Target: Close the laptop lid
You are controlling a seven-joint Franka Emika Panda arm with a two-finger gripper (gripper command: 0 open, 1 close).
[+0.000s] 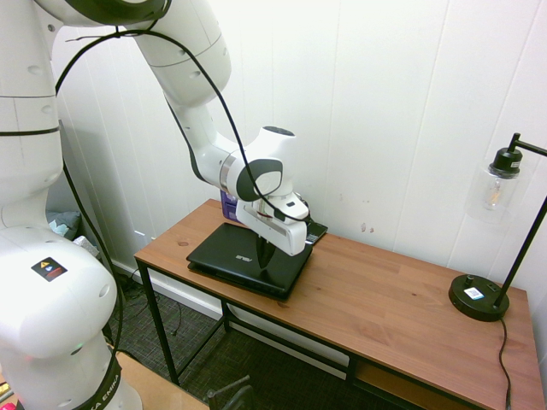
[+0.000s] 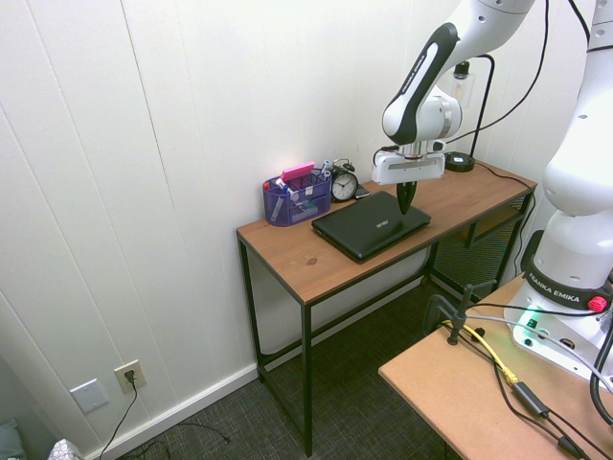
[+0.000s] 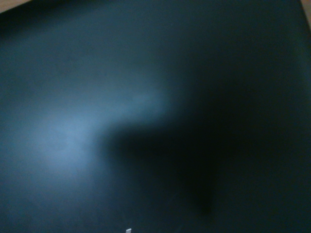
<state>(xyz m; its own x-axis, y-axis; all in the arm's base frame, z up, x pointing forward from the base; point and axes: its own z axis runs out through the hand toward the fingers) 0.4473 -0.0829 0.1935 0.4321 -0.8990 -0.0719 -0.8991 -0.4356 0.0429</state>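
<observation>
The laptop lid (image 1: pixel 231 249) lies flat down on the black netbook on the wooden desk (image 1: pixel 376 299), its matte back and small silver logo facing up. It shows the same way in the second exterior view, laptop lid (image 2: pixel 369 223) flat. My gripper (image 1: pixel 261 259) is shut, its dark fingers together and pointing down onto the lid near the laptop's right end, at or just above the surface. From the other side the gripper (image 2: pixel 406 203) stands over the lid's far right corner. The wrist view is filled by the blurred dark lid (image 3: pixel 97 121).
A purple organiser (image 2: pixel 295 197) with pens and a small alarm clock (image 2: pixel 344 184) stand behind the laptop by the wall. A black desk lamp (image 1: pixel 480 296) with a glass shade stands at the desk's other end. White panelled wall runs close behind the desk.
</observation>
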